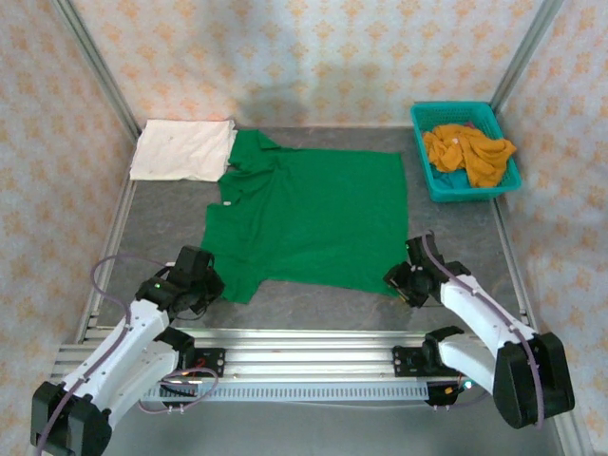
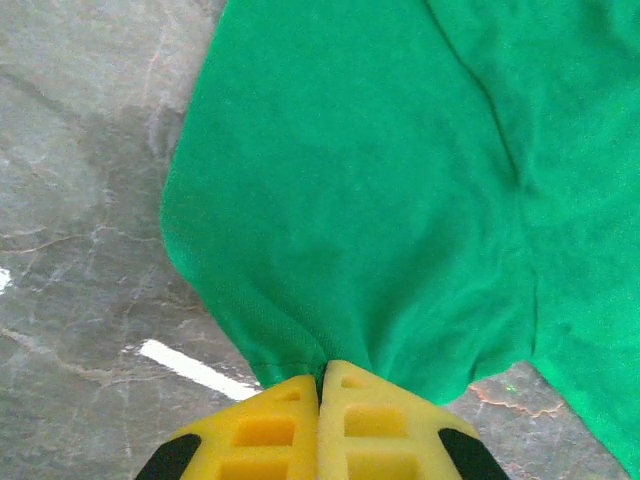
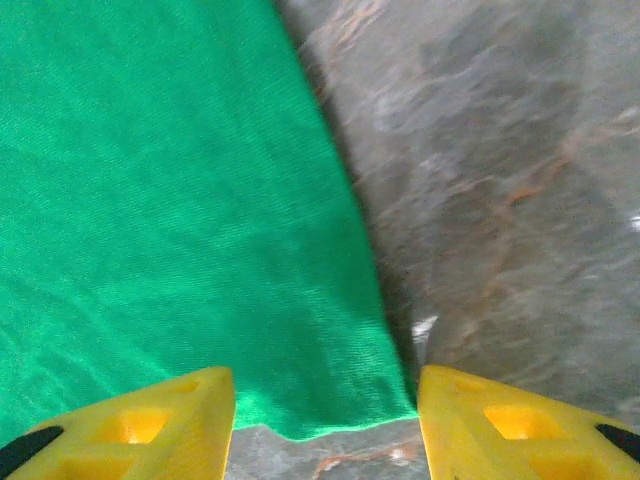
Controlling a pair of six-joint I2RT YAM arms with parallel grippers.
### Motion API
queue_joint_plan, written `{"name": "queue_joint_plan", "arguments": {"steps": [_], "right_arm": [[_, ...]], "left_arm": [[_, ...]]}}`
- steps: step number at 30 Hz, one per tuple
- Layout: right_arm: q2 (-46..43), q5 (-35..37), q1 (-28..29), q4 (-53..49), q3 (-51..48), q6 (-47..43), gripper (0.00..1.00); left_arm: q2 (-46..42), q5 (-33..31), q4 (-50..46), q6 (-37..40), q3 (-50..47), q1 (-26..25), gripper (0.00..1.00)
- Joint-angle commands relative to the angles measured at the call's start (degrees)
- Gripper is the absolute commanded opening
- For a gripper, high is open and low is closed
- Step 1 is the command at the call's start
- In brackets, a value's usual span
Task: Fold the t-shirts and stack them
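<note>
My left jaws are clamped on a sleeve of the green shirt (image 1: 313, 214) at its 7 o'clock. My right jaws gape wide astride its 5 o'clock corner, which lies on the bench (image 1: 161, 228).

Mid-table (image 1: 161, 228), as landmark: spread t-shirt (image 1: 309, 214), collar to the left. Behind and left of it, just beside its far sleeve: folded t-shirt (image 1: 182, 150). Behind and right, apart from it: basket (image 1: 465, 193), crumpled t-shirts (image 1: 470, 152) inside. At its near sleeve: left gripper (image 1: 220, 287). At its near-right corner: right gripper (image 1: 395, 281).
</note>
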Motion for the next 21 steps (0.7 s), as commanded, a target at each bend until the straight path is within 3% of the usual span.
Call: {"name": "queue_joint_plan", "arguments": {"steps": [1, 6, 11, 13, 17, 21], "right_arm": [[1.5, 0.9, 1.2, 4.5, -1.4, 3.5, 0.5], [2.2, 2.9, 1.6, 7.5, -2.2, 4.3, 0.39], [2.3, 4.1, 1.6, 6.2, -1.3, 4.3, 0.07], [0.7, 5.0, 1.6, 2.8, -0.2, 3.8, 0.02], [-3.7, 6.5, 1.6, -4.4, 1.8, 3.2, 0.0], [-7.4, 6.5, 0.7, -9.9, 2.7, 3.1, 0.0]], "left_arm": [[-1.0, -1.1, 0.9, -0.2, 0.2, -0.3, 0.0], [-2.9, -1.5, 1.5, 0.1, -0.7, -0.3, 0.0], [-4.6, -2.1, 0.4, 0.7, -0.6, -0.3, 0.0], [-5.6, -2.9, -1.7, 1.4, 0.8, -0.3, 0.0], [-9.0, -5.8, -7.2, 3.6, 4.2, -0.3, 0.0], [-12.2, -4.9, -8.6, 3.2, 5.2, -0.3, 0.0]]}}
